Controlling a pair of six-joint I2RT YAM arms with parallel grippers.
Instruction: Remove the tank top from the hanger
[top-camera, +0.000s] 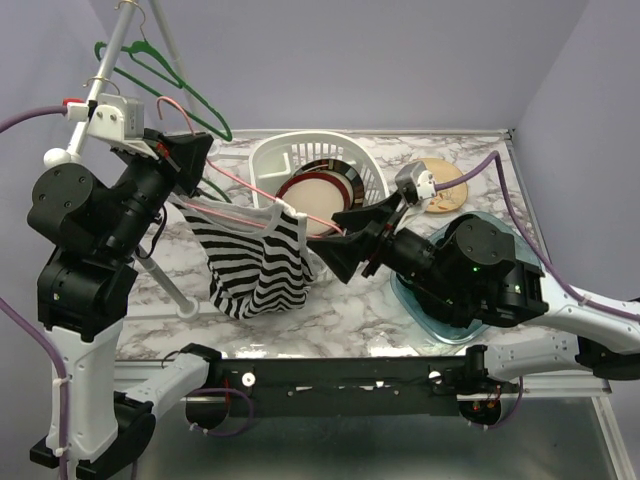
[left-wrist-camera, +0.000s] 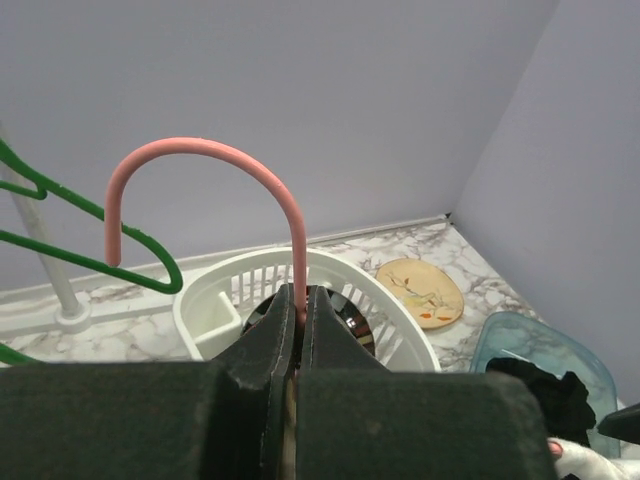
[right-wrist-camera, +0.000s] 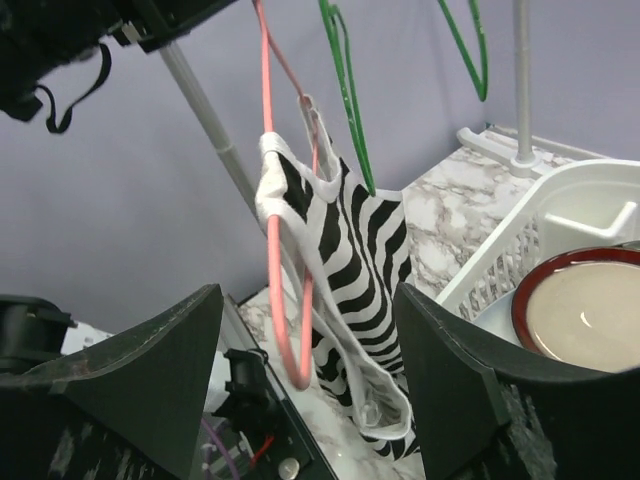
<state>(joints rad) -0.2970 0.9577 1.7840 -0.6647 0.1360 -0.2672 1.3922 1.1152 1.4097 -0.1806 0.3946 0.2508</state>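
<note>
A black-and-white striped tank top (top-camera: 258, 265) hangs on a pink hanger (top-camera: 262, 212) above the left-centre of a marble table (top-camera: 350, 310), at about 7 o'clock from a white basket (top-camera: 320, 160). In the overhead view the garment's long axis runs from its straps at 12 o'clock to its hem at 6 o'clock; whether the hem touches the tabletop cannot be told. The hanger's shoulders stretch from roughly 10 o'clock to 4 o'clock, the straps looped over them, and its hook (left-wrist-camera: 200, 150) curves upward and opens toward 6 o'clock in the left wrist view. The left gripper (left-wrist-camera: 300, 300), raised high on a bent arm at 9 o'clock of the garment, is clenched on the hanger's neck just below the hook. The right gripper (top-camera: 340, 245) reaches in from 3 o'clock on a raised, nearly level arm, fingers spread and grasping nothing, its tips just beside the hanger's right end and pointing at 9 o'clock. From the right wrist, the tank top (right-wrist-camera: 355, 260) and hanger (right-wrist-camera: 270, 250) hang edge-on ahead of the parted fingers (right-wrist-camera: 170, 340). Green hangers (top-camera: 175, 75) hang on a rack at 11 o'clock. A red-rimmed plate (top-camera: 320, 190) lies in the basket, a round wooden coaster (top-camera: 445, 185) sits at 3 o'clock of it, and a clear blue dish (top-camera: 437, 322) lies under the right arm.
</note>
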